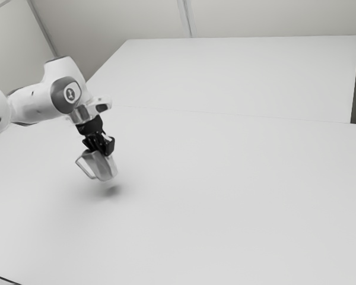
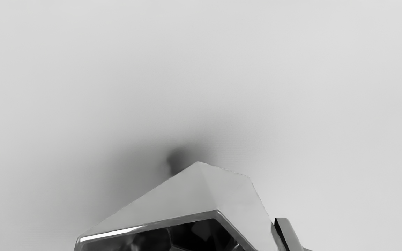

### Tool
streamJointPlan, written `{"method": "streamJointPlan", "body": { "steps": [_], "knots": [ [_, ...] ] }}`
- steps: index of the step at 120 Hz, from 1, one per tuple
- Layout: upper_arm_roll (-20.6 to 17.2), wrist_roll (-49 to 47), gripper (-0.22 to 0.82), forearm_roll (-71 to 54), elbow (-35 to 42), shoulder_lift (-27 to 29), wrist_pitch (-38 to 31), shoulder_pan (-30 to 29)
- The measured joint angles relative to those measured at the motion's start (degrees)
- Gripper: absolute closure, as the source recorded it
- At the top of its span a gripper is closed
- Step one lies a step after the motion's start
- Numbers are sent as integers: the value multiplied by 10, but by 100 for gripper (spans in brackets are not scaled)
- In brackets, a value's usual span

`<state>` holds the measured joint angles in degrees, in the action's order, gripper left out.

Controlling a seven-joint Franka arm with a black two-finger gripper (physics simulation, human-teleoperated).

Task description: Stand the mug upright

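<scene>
In the exterior view the black gripper (image 1: 101, 148) points down and is shut on a grey, faceted mug (image 1: 102, 165) near its rim. The mug hangs above the white table, tilted, its open end up toward the gripper and its handle (image 1: 83, 167) toward the exterior view's left. The wrist view has the angular mug (image 2: 194, 195) with its dark inside facing the camera, and part of what looks like the handle (image 2: 287, 232) beside it. The fingers' contact inside the mug is hidden.
The white table (image 1: 225, 196) spreads under the mug, with a soft shadow below it. Behind stands a large white panel or surface (image 1: 237, 77). A dark cable (image 1: 5, 279) lies at the exterior view's lower left corner.
</scene>
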<state>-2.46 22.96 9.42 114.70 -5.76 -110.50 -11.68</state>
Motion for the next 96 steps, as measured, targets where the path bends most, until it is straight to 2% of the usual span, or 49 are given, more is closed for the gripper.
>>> {"method": "streamJointPlan", "body": {
  "steps": [42, 96],
  "knots": [
    [-60, -229, 78, -111, 39, 17, -107, 26],
    [-63, -417, 78, -142, 36, -34, -153, 56]
  ]
}}
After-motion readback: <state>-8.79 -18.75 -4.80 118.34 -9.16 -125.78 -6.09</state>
